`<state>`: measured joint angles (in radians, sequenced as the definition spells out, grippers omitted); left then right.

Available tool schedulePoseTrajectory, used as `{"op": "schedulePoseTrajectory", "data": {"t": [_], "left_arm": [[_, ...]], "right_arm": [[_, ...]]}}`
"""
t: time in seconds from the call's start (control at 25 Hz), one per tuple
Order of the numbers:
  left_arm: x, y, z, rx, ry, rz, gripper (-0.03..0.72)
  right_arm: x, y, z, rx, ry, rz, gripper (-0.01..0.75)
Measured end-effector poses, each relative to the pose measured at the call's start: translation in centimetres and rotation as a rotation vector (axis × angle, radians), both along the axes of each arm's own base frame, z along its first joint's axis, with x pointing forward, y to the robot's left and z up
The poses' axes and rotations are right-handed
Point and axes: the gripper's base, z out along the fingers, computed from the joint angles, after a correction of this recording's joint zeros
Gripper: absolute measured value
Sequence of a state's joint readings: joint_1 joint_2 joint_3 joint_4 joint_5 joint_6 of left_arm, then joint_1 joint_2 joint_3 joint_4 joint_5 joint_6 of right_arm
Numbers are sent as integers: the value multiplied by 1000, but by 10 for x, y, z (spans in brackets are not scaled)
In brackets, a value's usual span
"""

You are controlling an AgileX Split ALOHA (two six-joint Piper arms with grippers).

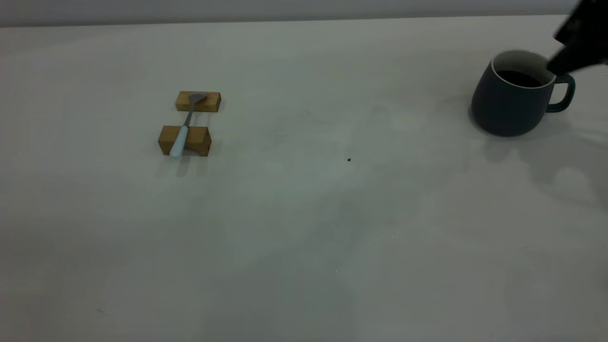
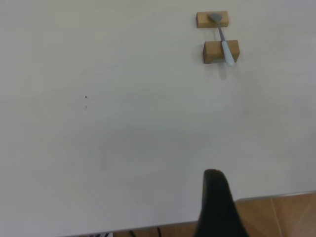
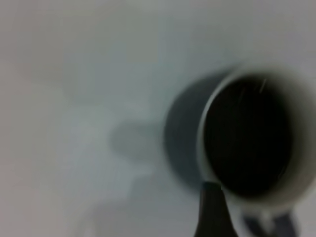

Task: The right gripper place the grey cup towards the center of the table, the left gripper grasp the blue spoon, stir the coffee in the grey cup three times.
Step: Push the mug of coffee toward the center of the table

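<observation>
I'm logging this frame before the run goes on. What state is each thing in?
grey cup: upright at the table's right side, handle facing right.
coffee: dark liquid inside the cup.
blue spoon: lying across two wooden blocks, ungrasped.
right gripper: just above the cup's rim near the handle, not holding it.
left gripper: over the table's edge, far from the spoon.
table: carrying all of it.

Black robot parts, seen only in fragments

The right gripper (image 1: 577, 45) shows as a matte black, angular, blocky shape with hard edges, cut off by the frame; its wrist view shows one slim black finger (image 3: 211, 210) tapering to a blunt tip. The left gripper (image 2: 217, 205) appears as a single plain black finger, rounded at its tip and widening toward its base.
</observation>
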<state>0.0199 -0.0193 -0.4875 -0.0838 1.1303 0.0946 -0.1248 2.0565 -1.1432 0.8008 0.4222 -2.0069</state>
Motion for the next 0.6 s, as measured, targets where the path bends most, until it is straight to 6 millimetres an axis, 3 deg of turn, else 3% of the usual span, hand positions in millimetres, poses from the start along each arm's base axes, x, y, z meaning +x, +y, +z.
{"op": "schedulePoseTrajectory", "data": {"t": [0.28, 0.6], "left_arm": [[0, 0, 0, 0, 0, 0, 563], [0, 0, 0, 0, 0, 0, 563]], "right_arm": [[19, -8, -23, -26, -44, -23, 538], [23, -22, -22, -60, -71, -65, 537]]}}
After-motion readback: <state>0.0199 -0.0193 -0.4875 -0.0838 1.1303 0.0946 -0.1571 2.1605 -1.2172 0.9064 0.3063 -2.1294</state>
